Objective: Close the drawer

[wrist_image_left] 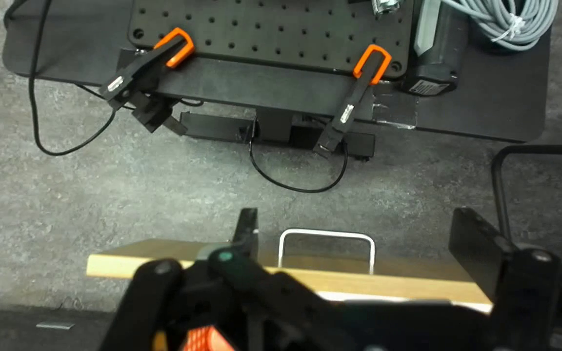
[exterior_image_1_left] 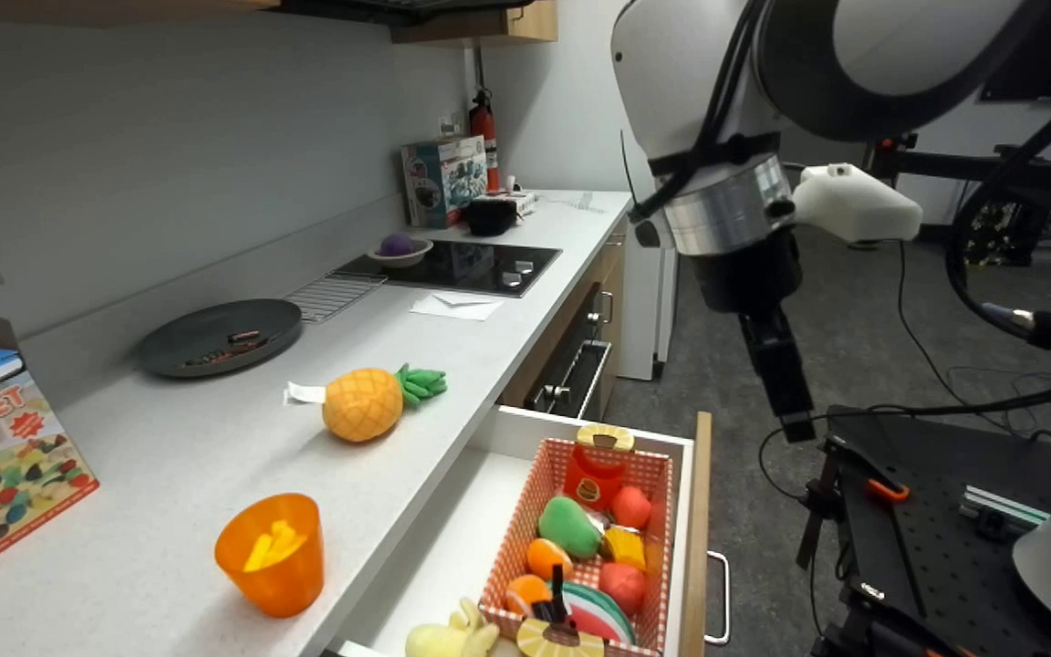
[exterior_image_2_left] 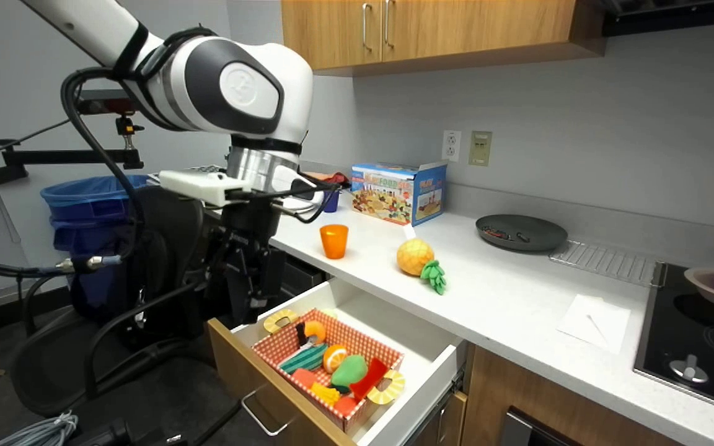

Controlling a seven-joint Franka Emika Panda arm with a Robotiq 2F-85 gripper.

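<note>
The drawer is pulled out from under the white counter; it shows open in both exterior views. Its wooden front carries a silver handle. A red-checkered basket of several toy foods sits inside, with a pale yellow plush beside it. My gripper points downward, above and just outside the drawer front, and looks apart from it. In the wrist view the gripper has its fingers wide apart with nothing between them; the handle shows below, between them. The drawer's inside is mostly hidden there.
On the counter are an orange cup, a pineapple plush, a dark pan and a play food box. A black robot stand with orange clamps faces the drawer. A dark chair stands beside the arm.
</note>
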